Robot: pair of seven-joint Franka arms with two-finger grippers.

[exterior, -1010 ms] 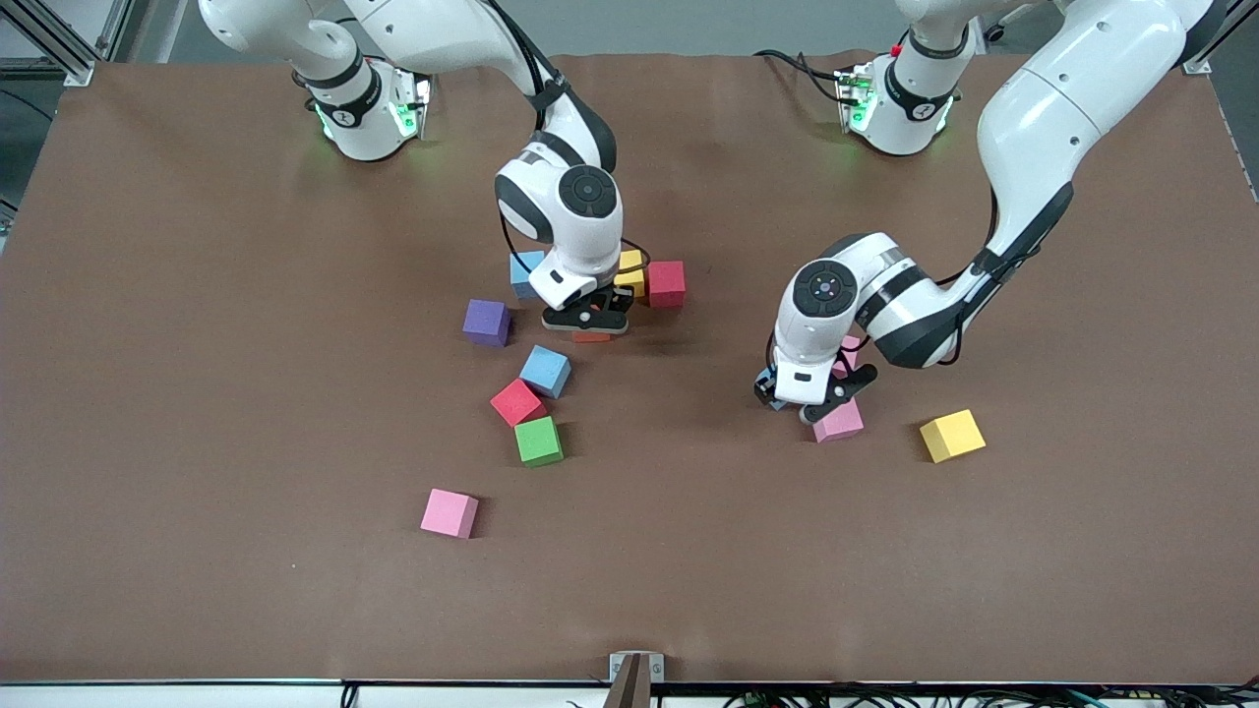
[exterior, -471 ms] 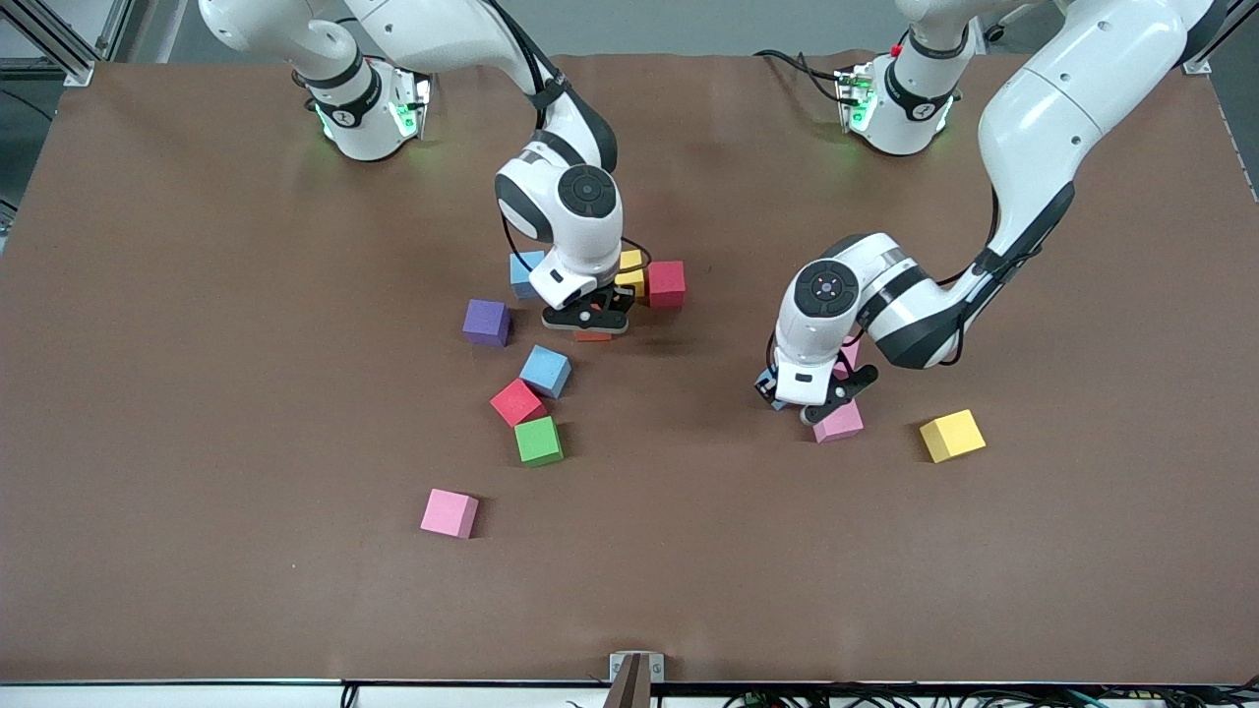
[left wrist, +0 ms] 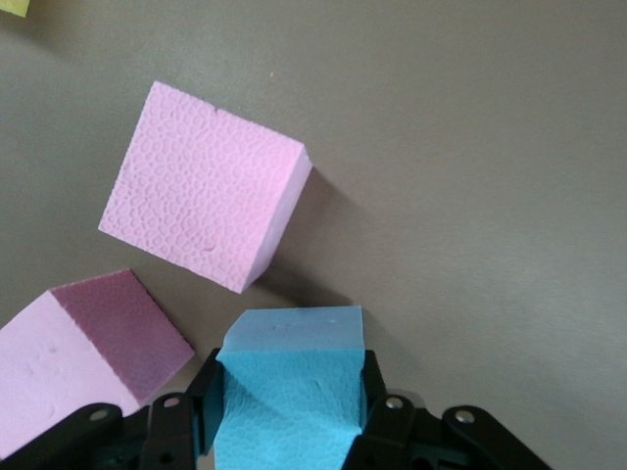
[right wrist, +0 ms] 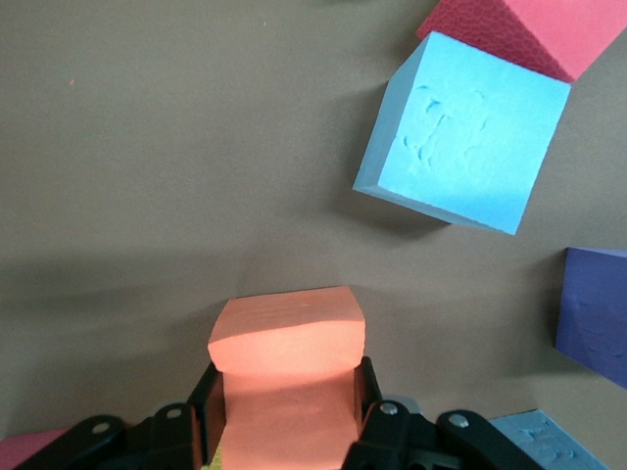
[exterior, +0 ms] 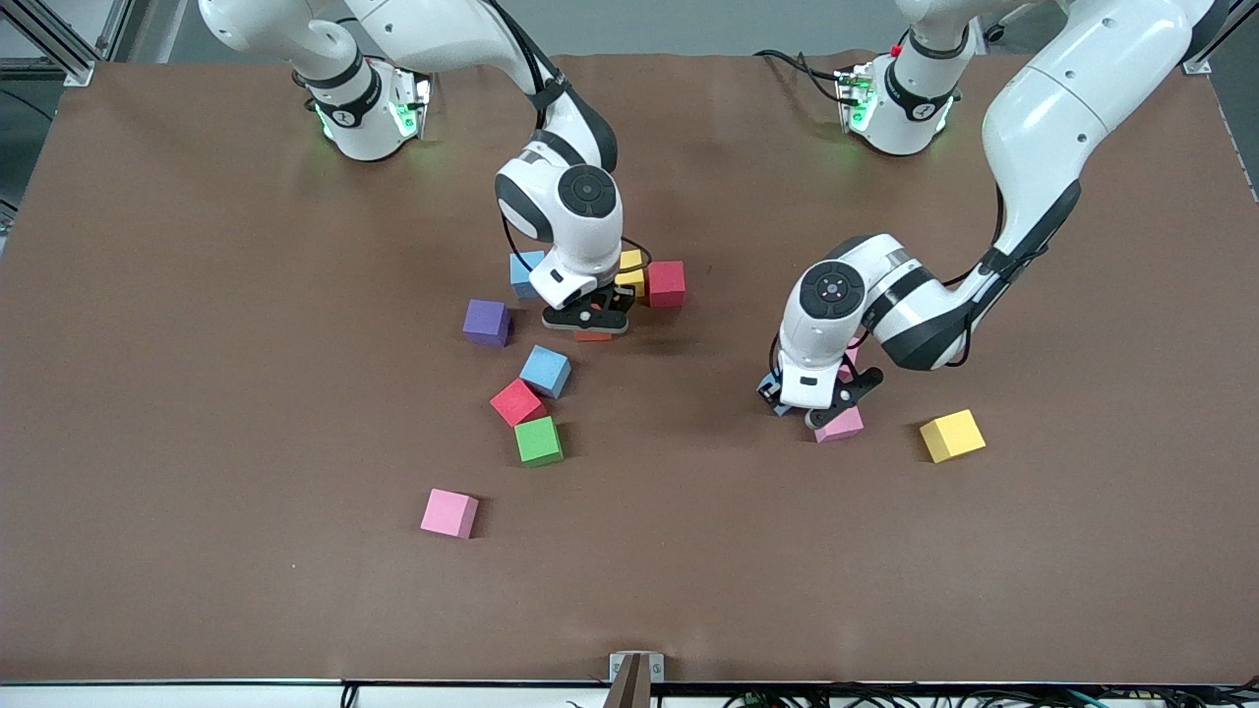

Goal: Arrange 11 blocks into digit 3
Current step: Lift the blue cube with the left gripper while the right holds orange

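Observation:
My right gripper (exterior: 590, 320) is shut on an orange block (right wrist: 286, 372), low over the table beside a row of blue (exterior: 524, 270), yellow (exterior: 630, 270) and red (exterior: 666, 283) blocks that its wrist partly hides. I cannot tell whether that row belongs to the digit 3. My left gripper (exterior: 811, 403) is shut on a blue block (left wrist: 289, 392), right beside a pink block (exterior: 839, 424). A second pink block (left wrist: 69, 362) lies under that wrist. Loose blocks: purple (exterior: 487, 322), blue (exterior: 545, 370), red (exterior: 516, 401), green (exterior: 538, 440).
A lone pink block (exterior: 449, 512) lies nearer the front camera toward the right arm's end. A yellow block (exterior: 951, 435) sits beside the left gripper toward the left arm's end. The brown table mat (exterior: 197, 393) runs bare toward both ends.
The left gripper's fingers have closed onto the blue block and its wrist has shifted slightly. The right arm has held still with the orange block.

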